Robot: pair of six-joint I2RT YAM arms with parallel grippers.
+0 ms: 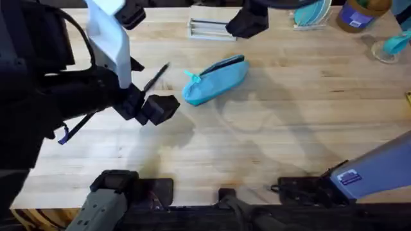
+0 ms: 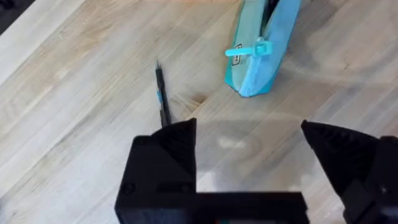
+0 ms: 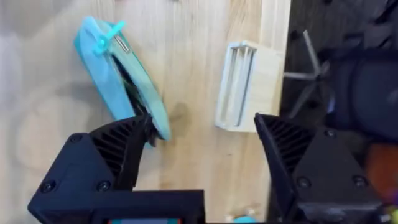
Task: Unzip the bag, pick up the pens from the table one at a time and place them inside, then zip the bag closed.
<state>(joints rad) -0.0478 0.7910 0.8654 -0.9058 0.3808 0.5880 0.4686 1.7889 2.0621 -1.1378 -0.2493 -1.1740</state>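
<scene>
On the table the bag lies unzipped, mouth open for loading. The left gripper, jaws wide, hovers beside a pen, apparently to grab it. The right gripper hangs wide beyond the bag's far end.

Small wooden rack at far edge, slotted. Turquoise plates, blue jar w/ yellow label far right corner.
</scene>
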